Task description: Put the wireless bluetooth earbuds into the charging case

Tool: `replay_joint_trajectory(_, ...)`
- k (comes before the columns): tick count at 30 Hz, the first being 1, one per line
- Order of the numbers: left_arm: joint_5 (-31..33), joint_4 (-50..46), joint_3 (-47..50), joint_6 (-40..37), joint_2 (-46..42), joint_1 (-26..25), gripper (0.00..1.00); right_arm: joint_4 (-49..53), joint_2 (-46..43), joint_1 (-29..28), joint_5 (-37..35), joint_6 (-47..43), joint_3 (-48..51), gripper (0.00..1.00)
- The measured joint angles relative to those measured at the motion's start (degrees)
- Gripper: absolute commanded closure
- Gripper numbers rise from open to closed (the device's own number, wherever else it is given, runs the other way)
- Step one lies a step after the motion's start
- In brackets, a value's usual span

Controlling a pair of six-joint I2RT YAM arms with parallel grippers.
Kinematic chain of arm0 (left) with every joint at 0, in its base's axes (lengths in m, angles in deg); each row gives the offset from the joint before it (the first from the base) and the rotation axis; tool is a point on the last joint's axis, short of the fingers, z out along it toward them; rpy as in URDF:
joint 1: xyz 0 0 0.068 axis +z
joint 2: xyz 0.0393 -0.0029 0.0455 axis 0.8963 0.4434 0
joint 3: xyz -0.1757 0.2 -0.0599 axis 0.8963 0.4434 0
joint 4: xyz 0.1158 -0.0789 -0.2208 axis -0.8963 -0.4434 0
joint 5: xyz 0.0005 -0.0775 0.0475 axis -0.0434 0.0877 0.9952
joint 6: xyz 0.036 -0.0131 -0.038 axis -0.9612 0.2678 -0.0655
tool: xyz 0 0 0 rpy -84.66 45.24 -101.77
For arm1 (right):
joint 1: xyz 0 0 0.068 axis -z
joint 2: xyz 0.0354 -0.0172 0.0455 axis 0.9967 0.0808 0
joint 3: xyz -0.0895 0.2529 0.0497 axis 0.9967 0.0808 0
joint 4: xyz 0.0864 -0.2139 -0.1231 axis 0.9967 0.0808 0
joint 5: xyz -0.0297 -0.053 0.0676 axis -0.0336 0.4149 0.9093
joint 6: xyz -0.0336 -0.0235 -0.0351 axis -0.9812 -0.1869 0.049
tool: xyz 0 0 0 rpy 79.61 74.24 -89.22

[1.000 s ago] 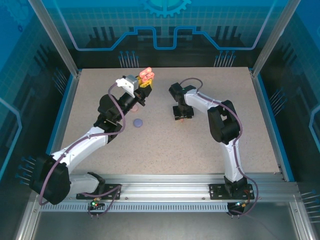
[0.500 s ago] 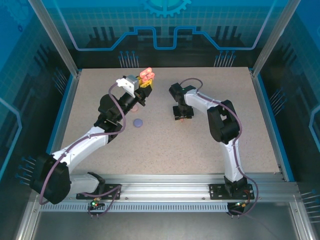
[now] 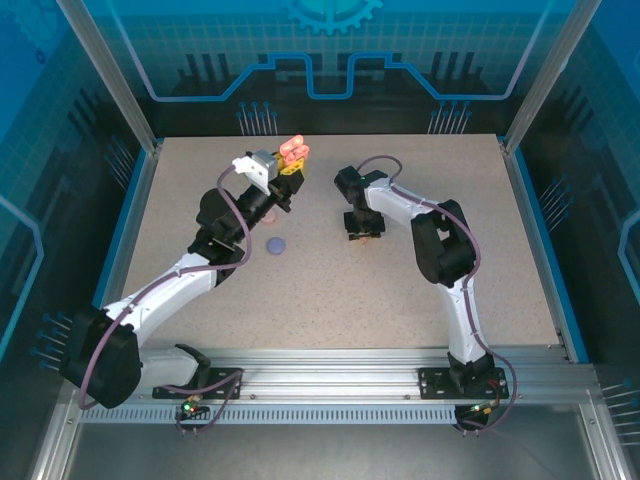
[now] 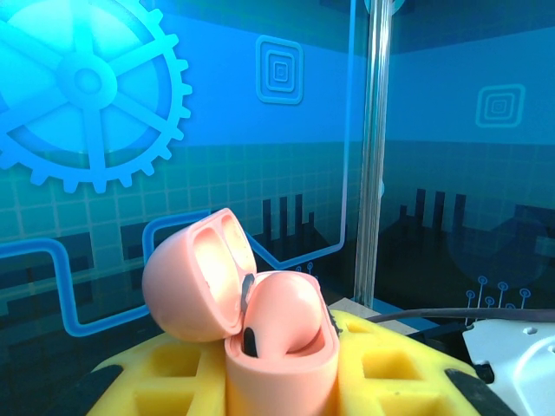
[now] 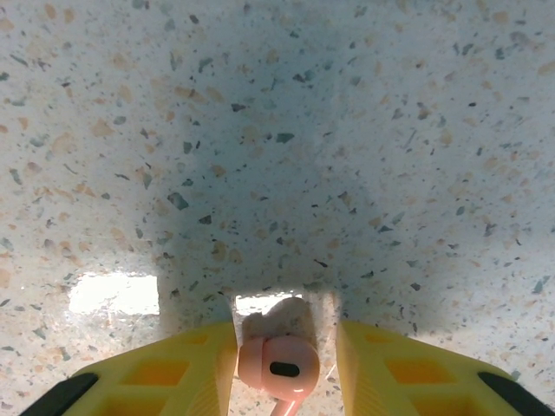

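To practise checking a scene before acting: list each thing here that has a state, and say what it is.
charging case: lid open, held clear of the table.
left gripper: shut on the charging case.
pink earbud: lying on the table, not yet gripped.
right gripper: open, fingers either side of the pink earbud.
purple item: lying on the table, untouched.

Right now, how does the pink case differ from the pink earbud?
The pink case is far bigger than the pink earbud. The case is held up in the air by the left gripper, its lid open; the earbud is low at the table, between the right gripper's fingers. Both are pale pink.
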Motion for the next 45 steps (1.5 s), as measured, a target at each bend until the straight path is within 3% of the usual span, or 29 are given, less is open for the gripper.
replay_joint_trajectory(13,0.0,0.0,0.0,0.0,0.0,0.0,1.0,-1.0,-0.6,-0.1,0.3,0.4,0.9,0.8)
replay_joint_trajectory(21,0.0,0.0,0.0,0.0,0.0,0.0,1.0,-3.5,-5.2,-0.1,0.2,0.6,6.2,0.81)
replay_joint_trajectory(35,-3.7,-0.3,-0.8,0.5,0.0,0.0,1.0,-15.8,-33.5,-0.8,-1.0,-2.5,9.3,0.81)
replay_joint_trajectory(45,-7.8,-0.2,-4.3,1.9,1.2,-1.0,1.0,-29.0,-45.2,-1.5,1.3,-9.1,4.5,0.8)
